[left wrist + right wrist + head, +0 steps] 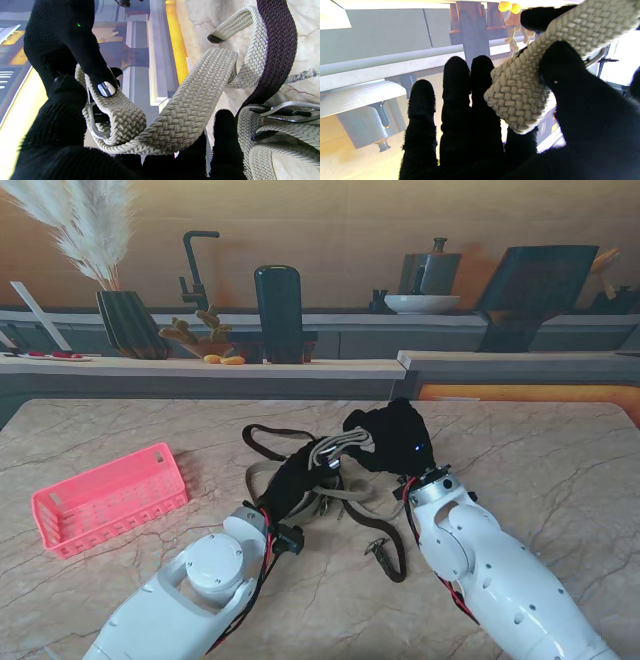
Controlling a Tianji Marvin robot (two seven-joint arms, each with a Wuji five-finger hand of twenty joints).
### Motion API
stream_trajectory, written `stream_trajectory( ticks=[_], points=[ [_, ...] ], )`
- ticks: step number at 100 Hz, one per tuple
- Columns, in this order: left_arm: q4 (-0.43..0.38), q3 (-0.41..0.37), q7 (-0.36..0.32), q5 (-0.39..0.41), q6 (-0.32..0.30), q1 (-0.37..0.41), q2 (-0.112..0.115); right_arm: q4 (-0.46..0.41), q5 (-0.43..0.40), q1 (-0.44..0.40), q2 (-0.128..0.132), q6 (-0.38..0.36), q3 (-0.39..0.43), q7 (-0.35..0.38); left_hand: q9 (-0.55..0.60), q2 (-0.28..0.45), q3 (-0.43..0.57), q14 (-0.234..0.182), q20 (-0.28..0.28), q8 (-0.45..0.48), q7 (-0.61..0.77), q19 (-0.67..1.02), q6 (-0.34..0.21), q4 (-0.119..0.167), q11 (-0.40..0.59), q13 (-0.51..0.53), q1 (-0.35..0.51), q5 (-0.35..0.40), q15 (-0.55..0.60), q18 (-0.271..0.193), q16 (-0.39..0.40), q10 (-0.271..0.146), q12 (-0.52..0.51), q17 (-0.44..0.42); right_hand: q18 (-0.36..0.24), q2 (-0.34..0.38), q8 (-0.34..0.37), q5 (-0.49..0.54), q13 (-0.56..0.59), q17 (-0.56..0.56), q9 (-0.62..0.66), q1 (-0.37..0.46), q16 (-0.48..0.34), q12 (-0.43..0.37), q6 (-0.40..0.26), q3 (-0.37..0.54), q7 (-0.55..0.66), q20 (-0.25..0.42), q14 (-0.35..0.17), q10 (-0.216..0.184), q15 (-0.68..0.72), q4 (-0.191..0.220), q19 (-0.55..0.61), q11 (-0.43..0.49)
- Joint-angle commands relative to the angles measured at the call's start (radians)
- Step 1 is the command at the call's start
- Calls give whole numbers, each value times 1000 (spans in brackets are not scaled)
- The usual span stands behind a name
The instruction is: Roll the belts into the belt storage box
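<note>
Rolling has only begun: the beige belt (pixel 345 448) shows a small coil at one end, held off the table (pixel 540 450) between both hands near the centre. The rest of it trails loose into a tangle with the dark belt (pixel 385 545), which lies unrolled on the marble. The pink basket (pixel 108 498), judged to be the storage box, sits well apart at the left and appears to hold nothing. Both belts therefore remain to be rolled and placed.

The right hand (pixel 510 120) is closed narrowly on the coiled end, thumb pressing the coil against the fingers (pixel 456 82). The left hand (pixel 105 147) is opening around the belt just beside the coil, with its buckle (pixel 96 125) at the fingers.
</note>
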Motion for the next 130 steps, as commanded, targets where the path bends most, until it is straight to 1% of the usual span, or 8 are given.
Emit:
stream_trajectory(
  ticks=[1,18,31,61,80,101,127,130],
  points=[
    [17,8,25,3,-3,8,-16,-24,5,2,-11,11,7,-20,-41,-44,50,-40,-52,-34,-16,-50,5,16,-34,-41,-56,-32,-25,-63,-36,-20,-32,-16,12,119,39,62,-22,-20,5,99,-5,-6,-75,62,185,-18,-8,20,26,43,27,59],
    [41,18,75,41,-7,-1,-29,-37,1,1,-15,18,13,-44,-145,-68,145,-77,-165,-95,-26,-144,22,4,-50,-132,-100,-96,-98,-163,-135,-27,-94,-80,10,124,40,59,-24,-23,0,101,-6,-6,-76,59,188,-22,-8,20,30,45,30,65],
    [45,16,118,72,-15,4,-36,-42,-7,-1,-14,23,20,-56,-213,-79,174,-92,-207,-103,-10,-203,24,2,-44,-188,-118,-118,-107,-195,-165,-31,-113,-108,10,129,40,54,-27,-24,-4,100,-8,-8,-76,56,189,-26,-10,18,34,47,34,70],
    [68,54,133,61,-66,-4,-50,-17,63,8,-37,31,-5,-63,-257,-102,221,-120,-240,-108,13,-258,-6,-11,-29,-217,-186,-165,-108,-259,-193,-51,-127,-120,6,137,42,44,-30,-30,-10,101,-12,-11,-81,45,192,-34,-16,15,37,52,36,77],
    [73,85,154,52,-92,-10,-64,24,141,26,-58,28,-47,-31,-300,-112,304,-128,-246,-185,-105,-273,-23,-32,-17,-236,-261,-172,-97,-270,-201,-56,-133,-121,5,136,40,43,-29,-31,-10,101,-13,-15,-82,41,193,-38,-17,14,39,56,38,81],
    [76,85,227,53,-84,-9,-86,63,206,39,-73,14,-91,6,-321,-102,318,-136,-238,-229,-291,-258,-23,-39,-30,-249,-287,-182,-79,-281,-195,-63,-147,-132,3,136,38,43,-27,-32,-9,99,-15,-18,-85,39,193,-41,-20,11,40,59,39,81],
    [73,80,329,68,-81,-3,-113,104,245,50,-82,0,-135,31,-318,-57,303,-140,-221,-213,-351,-224,-48,-40,-28,-245,-304,-186,-53,-283,-183,-75,-141,-133,6,127,33,46,-20,-31,0,93,-17,-23,-88,36,190,-44,-21,6,39,65,39,80],
    [73,80,340,69,-79,-3,-116,108,252,50,-84,0,-140,32,-317,-35,252,-138,-216,-223,-353,-209,-46,-32,-26,-245,-281,-185,-45,-282,-179,-74,-136,-136,6,127,32,47,-19,-32,1,92,-17,-24,-88,36,190,-44,-21,6,39,66,39,79]
  ],
)
